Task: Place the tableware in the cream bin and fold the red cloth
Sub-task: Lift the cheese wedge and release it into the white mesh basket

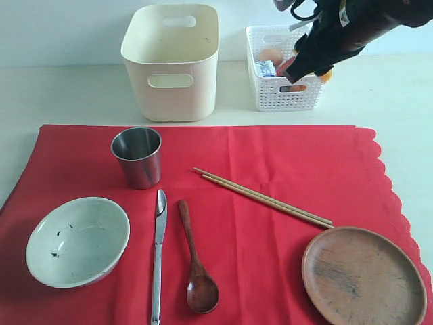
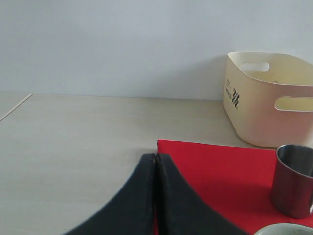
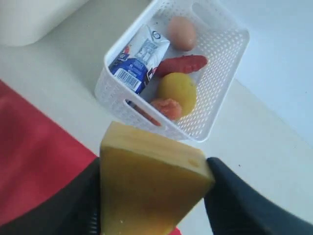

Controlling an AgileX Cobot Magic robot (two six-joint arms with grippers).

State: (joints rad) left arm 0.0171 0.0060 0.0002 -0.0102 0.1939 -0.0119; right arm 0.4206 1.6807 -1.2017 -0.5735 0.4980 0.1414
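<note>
The red cloth [image 1: 270,156] lies flat on the table. On it sit a steel cup [image 1: 137,157], a speckled bowl [image 1: 78,240], a knife [image 1: 159,254], a wooden spoon [image 1: 195,261], chopsticks [image 1: 264,198] and a brown wooden plate [image 1: 364,276]. The cream bin [image 1: 170,64] stands behind the cloth. My right gripper [image 3: 154,169] hangs above the white basket's near side, shut on a yellow cheese wedge [image 3: 146,196]. My left gripper [image 2: 155,157] is shut on nothing, well above the table near the cloth's [image 2: 215,171] far left corner, and is out of the exterior view.
The white lattice basket [image 3: 215,117] stands right of the bin and holds an egg [image 3: 182,32], a sausage [image 3: 182,64], a lemon [image 3: 177,89], a nugget [image 3: 167,107] and a milk carton [image 3: 139,58]. Bare table surrounds the cloth.
</note>
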